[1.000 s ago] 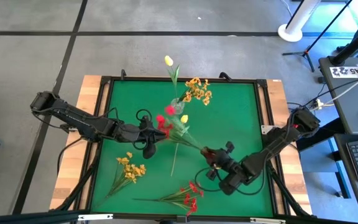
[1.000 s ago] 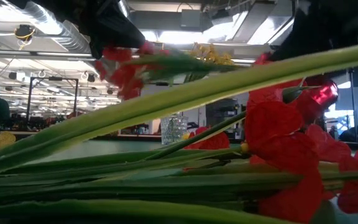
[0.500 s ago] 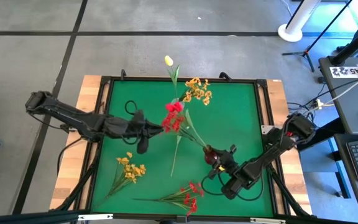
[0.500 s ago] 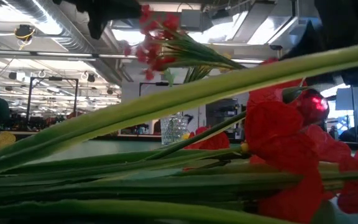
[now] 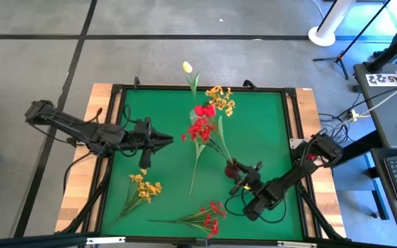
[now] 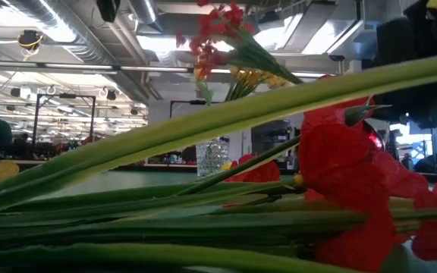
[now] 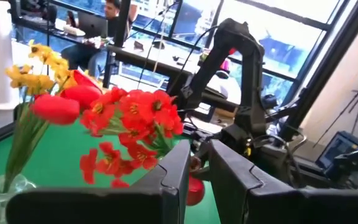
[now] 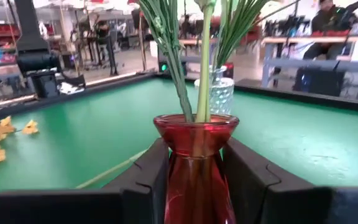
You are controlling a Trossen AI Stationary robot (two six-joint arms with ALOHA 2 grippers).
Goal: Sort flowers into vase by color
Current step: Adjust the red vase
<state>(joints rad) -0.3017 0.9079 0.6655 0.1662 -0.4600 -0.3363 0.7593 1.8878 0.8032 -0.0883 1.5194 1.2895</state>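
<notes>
green table mat (image 5: 267, 138) — white pole base (image 5: 326, 33)
</notes>
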